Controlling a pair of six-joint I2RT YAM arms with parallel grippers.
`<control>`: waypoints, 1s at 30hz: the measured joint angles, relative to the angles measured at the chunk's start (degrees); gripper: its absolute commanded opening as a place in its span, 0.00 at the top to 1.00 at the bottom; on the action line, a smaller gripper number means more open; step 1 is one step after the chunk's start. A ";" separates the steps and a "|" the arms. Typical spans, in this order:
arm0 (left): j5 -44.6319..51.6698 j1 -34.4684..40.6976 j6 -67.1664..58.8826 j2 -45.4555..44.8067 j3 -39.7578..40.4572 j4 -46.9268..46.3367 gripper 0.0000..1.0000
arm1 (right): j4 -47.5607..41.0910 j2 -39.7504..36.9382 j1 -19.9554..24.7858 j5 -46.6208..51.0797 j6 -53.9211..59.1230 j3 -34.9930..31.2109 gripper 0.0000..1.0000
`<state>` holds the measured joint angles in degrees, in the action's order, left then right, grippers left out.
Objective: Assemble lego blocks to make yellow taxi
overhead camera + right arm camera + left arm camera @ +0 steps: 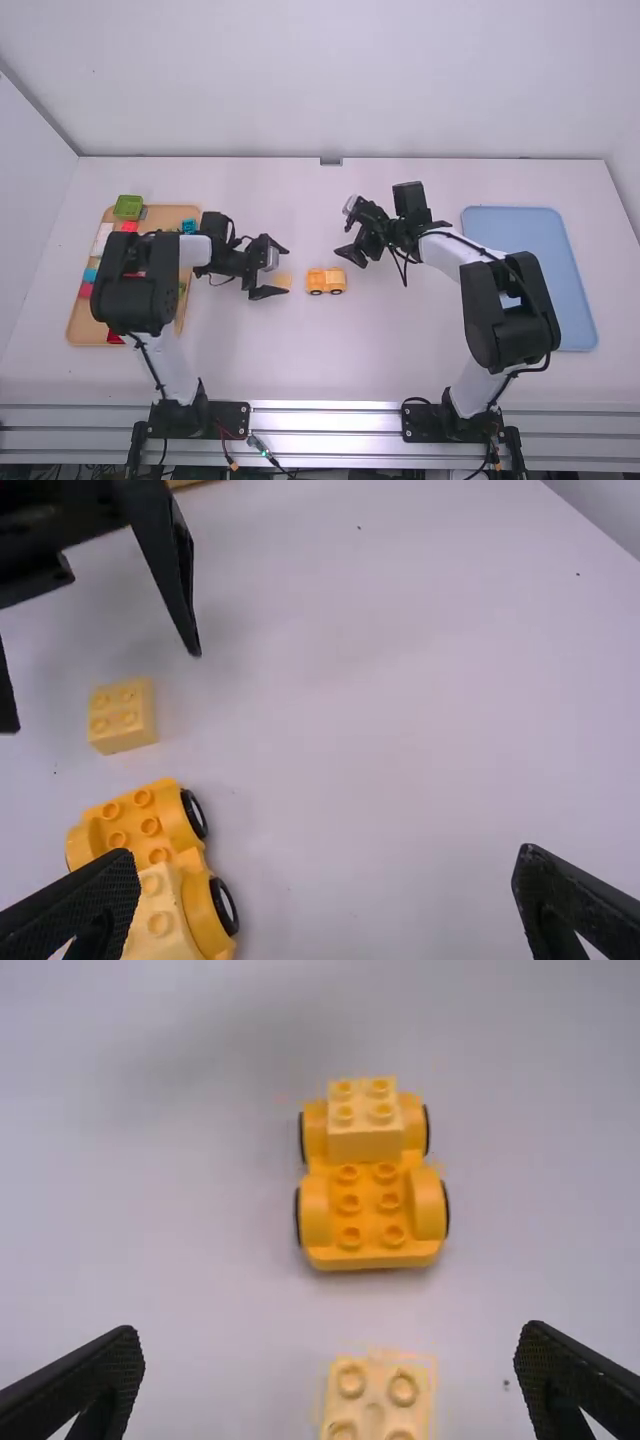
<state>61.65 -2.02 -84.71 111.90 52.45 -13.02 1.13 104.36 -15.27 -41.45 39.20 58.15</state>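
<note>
1. Car (368, 1230): orange-yellow, studded, dark wheels with pale hubs; on the table (400, 345) between the grippers.
2. Top block (364, 1145): paler yellow, four studs, seated on one end of the car.
3. Loose block (376, 1400): pale yellow, near the left gripper (287, 271).
4. Left gripper: spread wide, empty.
5. Right gripper (347, 235): likewise.

Loose yellow block (122, 716) left of block-topped toy car (142, 825); left gripper (287, 271) near block, right gripper (345, 240) near car, both open.
</note>
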 measured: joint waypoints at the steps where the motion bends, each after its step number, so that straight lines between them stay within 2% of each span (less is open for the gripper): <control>1: -0.28 0.46 -0.04 0.68 0.04 -0.72 0.01 | -0.02 -0.02 0.00 -0.02 0.00 0.00 0.01; 7: -2.93 0.48 -0.70 2.36 0.07 -3.21 0.02 | -0.11 -0.02 0.00 -0.15 -0.04 0.02 0.01; 11: -4.52 -0.02 -1.97 2.36 0.15 -4.28 0.09 | -0.11 -0.02 0.00 -0.15 0.02 0.00 0.01; 19: -7.10 -0.04 -2.14 2.82 0.15 -0.96 0.10 | -0.09 -0.02 0.00 -0.17 0.00 0.00 0.01; 27: -4.90 -0.02 -1.92 6.19 0.15 1.09 0.13 | -0.11 0.00 0.00 -0.17 -0.02 0.00 0.01; 30: -4.90 -0.02 -1.95 6.16 0.17 0.94 0.21 | -0.09 0.00 0.00 -0.20 -0.07 0.00 0.01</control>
<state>56.75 -2.04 -86.65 118.06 52.62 -12.08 1.04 104.36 -15.27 -41.65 39.13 58.15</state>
